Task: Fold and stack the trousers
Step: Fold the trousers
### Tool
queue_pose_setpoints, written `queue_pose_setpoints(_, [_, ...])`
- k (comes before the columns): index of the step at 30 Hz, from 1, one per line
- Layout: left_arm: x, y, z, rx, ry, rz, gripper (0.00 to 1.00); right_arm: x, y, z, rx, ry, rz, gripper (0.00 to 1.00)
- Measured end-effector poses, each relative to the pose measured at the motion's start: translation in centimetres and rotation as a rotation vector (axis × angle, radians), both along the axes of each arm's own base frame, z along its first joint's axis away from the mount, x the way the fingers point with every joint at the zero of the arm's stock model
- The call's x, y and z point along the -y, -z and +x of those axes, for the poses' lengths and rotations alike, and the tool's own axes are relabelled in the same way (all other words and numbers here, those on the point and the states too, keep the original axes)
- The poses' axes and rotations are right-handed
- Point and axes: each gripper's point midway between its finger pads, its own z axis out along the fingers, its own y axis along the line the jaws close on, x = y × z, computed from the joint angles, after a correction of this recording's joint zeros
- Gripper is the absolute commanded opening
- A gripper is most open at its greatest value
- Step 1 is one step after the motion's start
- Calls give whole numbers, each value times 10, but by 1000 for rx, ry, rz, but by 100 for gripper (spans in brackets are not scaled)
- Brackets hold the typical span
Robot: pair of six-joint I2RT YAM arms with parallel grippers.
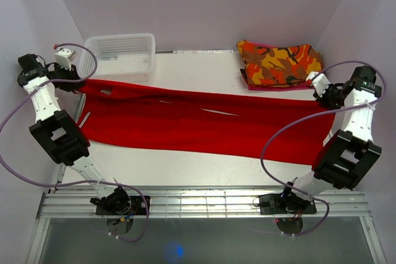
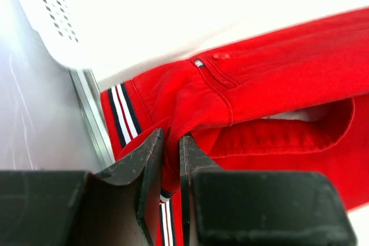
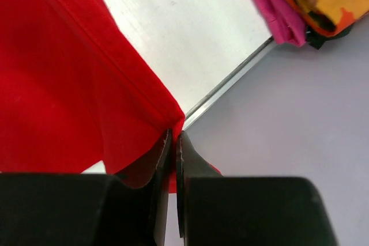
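The white table [image 1: 185, 165] fills the middle of the overhead view. The red trousers [image 1: 198, 122] are held stretched across it from its left edge to its right edge, their far edge lifted well above the table, with a few long creases along the legs. Their waist end is at the left, just beside the basket, and their leg end is at the right.

At the far right corner a folded camouflage garment [image 1: 278, 63] in orange, red and yellow rests on a pink cloth [image 3: 277, 10], apart from the trousers. At the far left corner stands a white perforated plastic basket [image 1: 120, 54]. Its mesh floor is in plain view, and no cloth lies in it.

The left tool [image 2: 171, 136] has its jaws narrow and clamped on a raised fold of red cloth at the waist, next to a striped band [image 2: 122, 116] of white and navy.

The right tool [image 3: 174, 133] is pinched tight on the corner of the trousers' edge, right over the table's right rim, and the red fabric drapes away to its left.
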Motion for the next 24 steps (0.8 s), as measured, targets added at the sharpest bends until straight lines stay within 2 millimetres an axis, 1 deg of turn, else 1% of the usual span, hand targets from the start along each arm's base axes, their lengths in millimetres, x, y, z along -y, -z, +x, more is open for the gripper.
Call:
queue_pose_setpoints(1, [-1, -2, -10, 6, 10, 5, 0, 0, 0, -9, 11, -10, -10, 8])
queue_pose_setpoints(3, [-6, 3, -31, -9, 23, 9, 0, -3, 10, -34, -6, -29, -17, 8])
queue_pose_setpoints(4, [-8, 8, -46, -26, 29, 7, 0, -4, 19, -47, -21, -35, -15, 8])
queue_pose_setpoints(6, [-15, 27, -76, -79, 33, 5, 0, -8, 39, -71, -71, -42, -1, 8])
queue_pose_setpoints(7, [-18, 41, -90, -112, 32, 5, 0, -10, 54, -82, -98, -48, 5, 8])
queue_pose_setpoints(8, [-20, 62, -109, -158, 29, 12, 0, -12, 67, -91, -124, -54, 5, 8])
queue_pose_setpoints(9, [-20, 78, -123, -199, 24, 15, 0, -13, 82, -100, -153, -58, 0, 8])
queue_pose_setpoints(10, [-20, 101, -138, -248, 18, 18, 0, -13, 96, -107, -177, -62, -11, 8])
queue_pose_setpoints(12, [-14, 149, -168, -359, 11, 25, 0, -13, 122, -120, -232, -67, -37, 8])
queue_pose_setpoints(13, [-11, 168, -179, -411, 9, 30, 0, -13, 132, -125, -261, -70, -50, 8])
queue_pose_setpoints(14, [-8, 178, -183, -424, 16, 36, 0, -11, 139, -126, -281, -72, -67, 8])
queue_pose_setpoints(18, [-13, 178, -180, -451, -21, 88, 0, -8, 151, -121, -316, -63, -71, 8])
queue_pose_setpoints(20, [-14, 178, -179, -460, -37, 87, 0, -6, 150, -116, -319, -48, -61, 8])
queue_pose_setpoints(24, [-15, 175, -174, -464, -58, 67, 0, -4, 140, -102, -283, -36, -54, 8])
